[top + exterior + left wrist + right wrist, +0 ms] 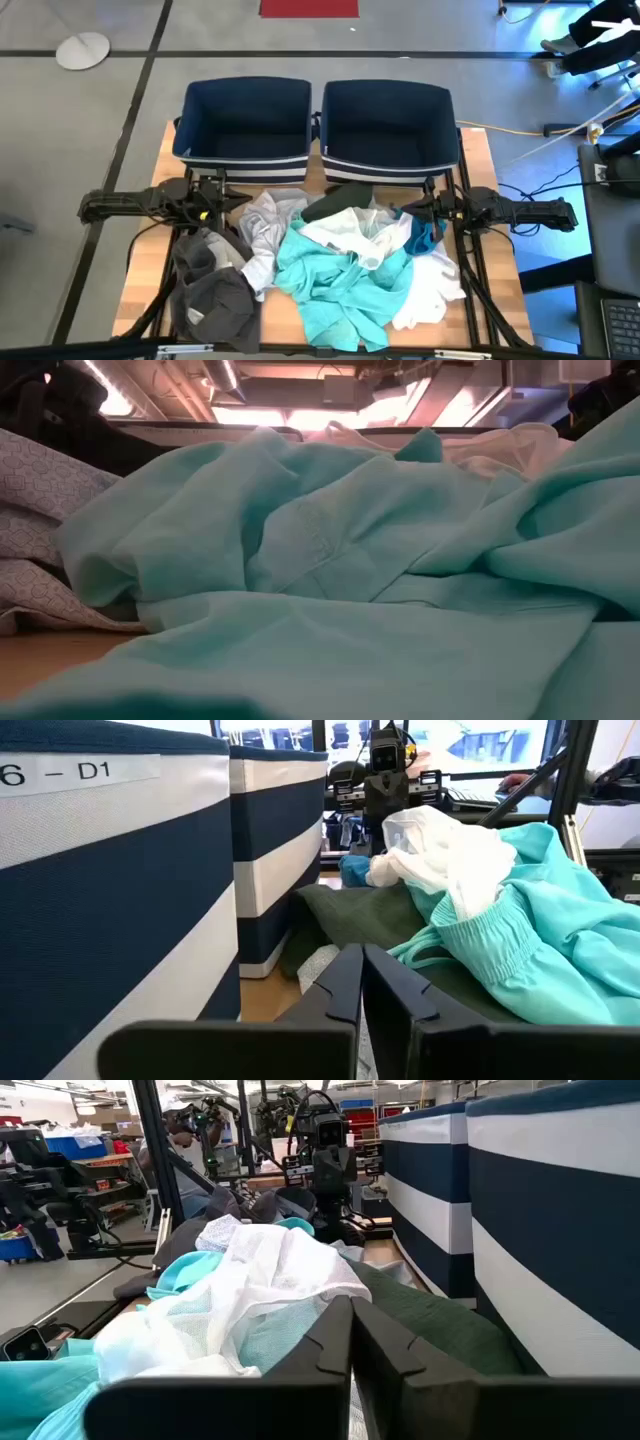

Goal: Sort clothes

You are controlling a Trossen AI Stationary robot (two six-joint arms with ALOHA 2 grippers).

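Observation:
The clothes lie in a loose pile on the near half of the wooden table. A turquoise garment (340, 275) (350, 560) sits in the middle with a white one (350, 232) (270, 1270) on top of it. A dark green one (338, 200) (360, 915) is at the far side, a light grey one (265, 225) to the left, and a dark grey one (210, 290) at the near left corner. My left gripper (243, 200) (360, 982) is shut at the pile's left far edge. My right gripper (398, 210) (350, 1335) is shut at its right far edge. The two point level toward each other, with nothing between the fingers of either.
Two navy bins with white stripes stand side by side along the table's far edge, the left one (245, 165) (120, 900) and the right one (385, 168) (560, 1230). Another white garment (430, 290) lies at the near right. Bare wood (150, 250) shows at the table's left.

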